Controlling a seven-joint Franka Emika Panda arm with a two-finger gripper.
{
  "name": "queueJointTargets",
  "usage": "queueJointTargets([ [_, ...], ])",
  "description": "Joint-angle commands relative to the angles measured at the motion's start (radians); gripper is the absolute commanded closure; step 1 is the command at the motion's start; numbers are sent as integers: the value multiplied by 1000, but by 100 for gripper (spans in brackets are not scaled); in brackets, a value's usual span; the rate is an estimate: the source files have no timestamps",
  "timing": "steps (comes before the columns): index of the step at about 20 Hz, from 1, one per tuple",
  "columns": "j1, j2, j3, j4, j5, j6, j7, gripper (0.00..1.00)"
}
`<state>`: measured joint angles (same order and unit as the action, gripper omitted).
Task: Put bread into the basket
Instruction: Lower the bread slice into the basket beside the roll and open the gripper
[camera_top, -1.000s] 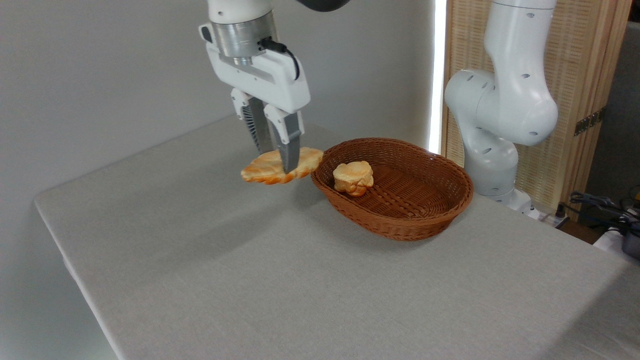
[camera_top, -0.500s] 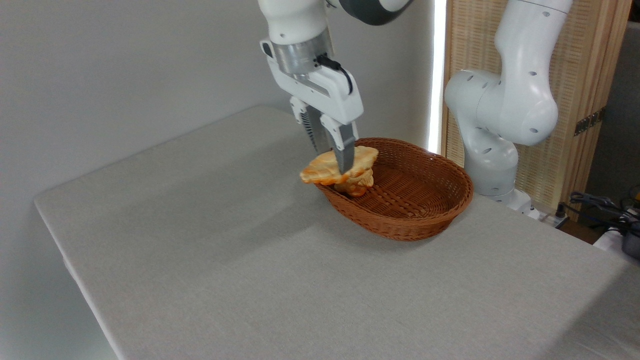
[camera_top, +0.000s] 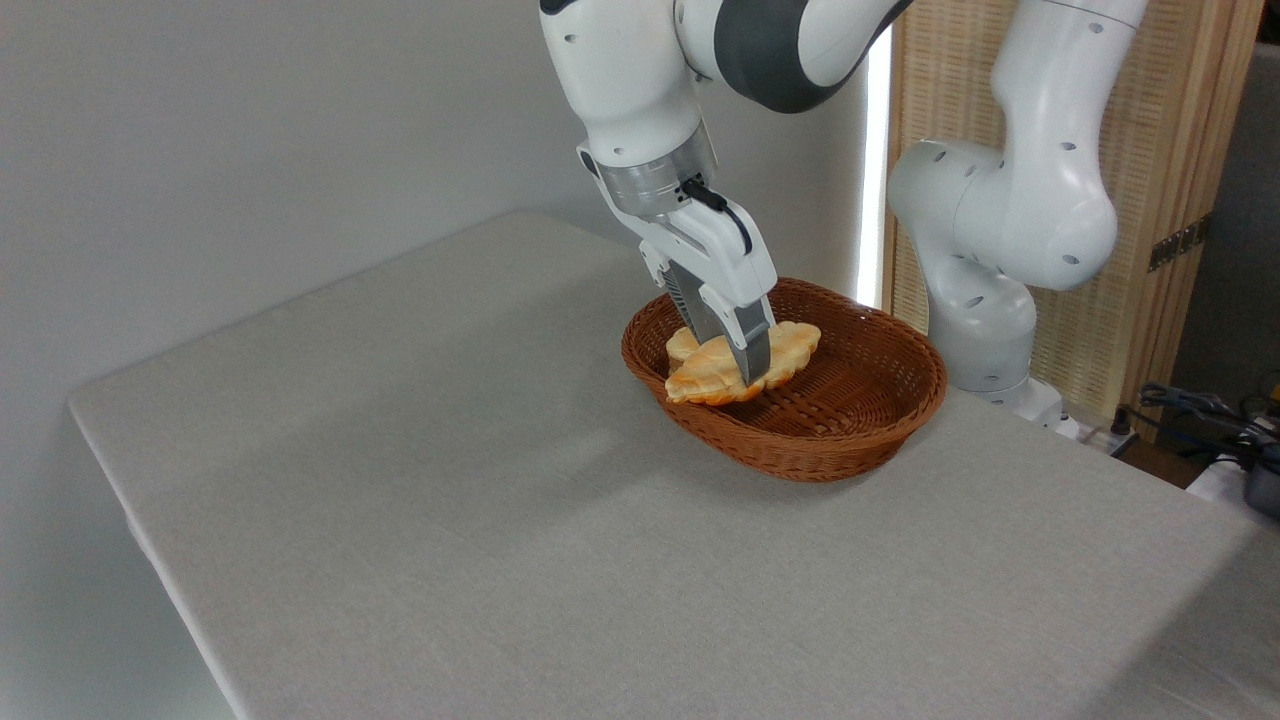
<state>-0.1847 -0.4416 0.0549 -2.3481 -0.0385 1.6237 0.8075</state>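
Observation:
The golden-orange bread (camera_top: 712, 375) hangs low inside the reddish-brown wicker basket (camera_top: 860, 425), over its left half. My gripper (camera_top: 745, 368) is part open around the bread across its middle, with its grey fingers (camera_top: 756, 352) pointing down into the basket. I cannot tell whether the loaf touches the basket floor. Behind the loaf only an edge of a small round bun (camera_top: 681, 343) shows; the rest of it is hidden.
The basket stands at the back right of the grey table (camera_top: 480, 500). The arm's white base (camera_top: 985, 330) rises just right of the basket. A slatted wooden screen (camera_top: 1170, 150) and cables (camera_top: 1215, 415) lie beyond the table's right edge.
My gripper has carried the bread rightward from over the table, past the basket's left rim, and lowered it into the basket. The bun is now mostly covered.

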Motion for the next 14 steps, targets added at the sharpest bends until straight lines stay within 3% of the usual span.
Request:
queueJointTargets([
  [1, 1, -11, 22, -2, 12, -8, 25, 1],
  [14, -1, -9, 22, -2, 12, -4, 24, 0],
])
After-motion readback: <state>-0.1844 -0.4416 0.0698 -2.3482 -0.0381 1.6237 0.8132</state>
